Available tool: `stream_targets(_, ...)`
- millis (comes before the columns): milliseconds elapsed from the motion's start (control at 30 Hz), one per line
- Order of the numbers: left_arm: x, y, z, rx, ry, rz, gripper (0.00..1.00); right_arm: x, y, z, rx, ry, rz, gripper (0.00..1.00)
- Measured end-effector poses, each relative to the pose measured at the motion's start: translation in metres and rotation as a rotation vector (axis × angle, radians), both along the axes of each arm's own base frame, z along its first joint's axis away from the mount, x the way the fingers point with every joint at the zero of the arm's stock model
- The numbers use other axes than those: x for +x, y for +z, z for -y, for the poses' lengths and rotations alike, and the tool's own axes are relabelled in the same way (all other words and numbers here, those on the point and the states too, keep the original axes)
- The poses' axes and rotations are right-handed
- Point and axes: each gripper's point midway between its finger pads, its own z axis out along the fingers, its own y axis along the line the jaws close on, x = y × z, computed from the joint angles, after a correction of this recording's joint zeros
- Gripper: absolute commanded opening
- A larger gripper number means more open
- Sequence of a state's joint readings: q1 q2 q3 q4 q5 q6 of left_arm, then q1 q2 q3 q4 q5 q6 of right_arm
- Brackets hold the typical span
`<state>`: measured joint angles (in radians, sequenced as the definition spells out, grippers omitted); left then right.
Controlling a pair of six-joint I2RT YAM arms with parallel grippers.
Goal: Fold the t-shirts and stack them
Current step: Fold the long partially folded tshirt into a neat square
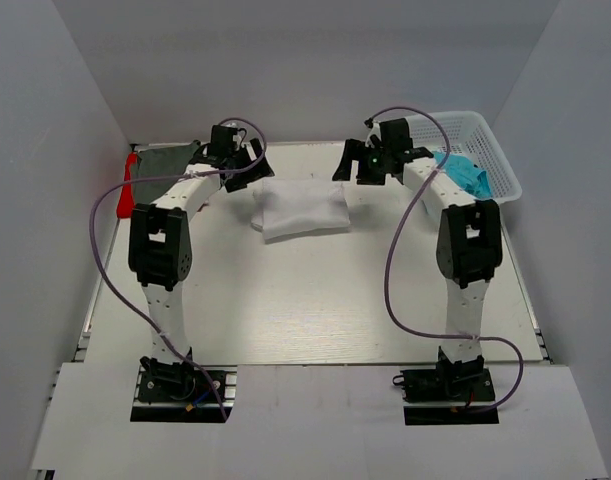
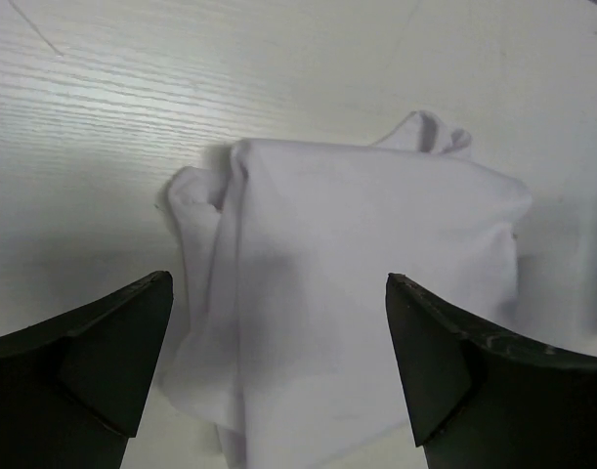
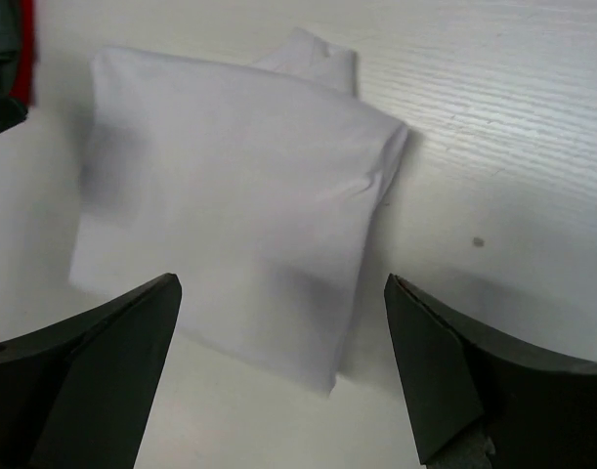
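A folded white t-shirt lies in the middle of the far half of the table; it also shows in the left wrist view and the right wrist view. My left gripper hovers open and empty at its left end. My right gripper hovers open and empty at its right end. A dark grey t-shirt lies on a red t-shirt at the far left. A teal t-shirt lies in the basket.
A white mesh basket stands at the far right corner, behind the right arm. The table ends at grey walls on the left, back and right.
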<state>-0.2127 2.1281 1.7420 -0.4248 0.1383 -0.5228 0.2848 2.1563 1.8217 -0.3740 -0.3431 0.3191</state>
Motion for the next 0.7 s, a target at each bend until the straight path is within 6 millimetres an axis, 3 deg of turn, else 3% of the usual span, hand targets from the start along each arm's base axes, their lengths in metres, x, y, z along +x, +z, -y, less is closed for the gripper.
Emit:
stream_targets(167,-0.033,0.045,0.016,-0.068,-0.064,0.074,1.00,-0.041,0.043,-0.015,0.059,0.075,0.086,0.90)
stream_targets(300,-0.053,0.062,0.046,-0.180,-0.166,0.123,1.00,-0.070,0.039,-0.033,0.138,0.139,0.076,0.90)
stream_targets(400,-0.069,0.046,0.073,-0.246,-0.251,0.082,1.00,-0.084,0.017,-0.043,0.174,0.164,0.015,0.90)
stream_targets(467,-0.076,0.025,0.087,-0.279,-0.295,0.037,1.00,-0.087,0.000,-0.046,0.199,0.168,-0.021,0.90)
stream_targets(633,-0.111,-0.057,0.096,-0.335,-0.309,-0.180,1.00,-0.090,-0.064,-0.043,0.183,0.146,-0.137,0.90)
stream_targets(700,-0.112,-0.054,0.096,-0.369,-0.327,-0.179,0.98,-0.089,-0.072,-0.043,0.198,0.152,-0.160,0.90)
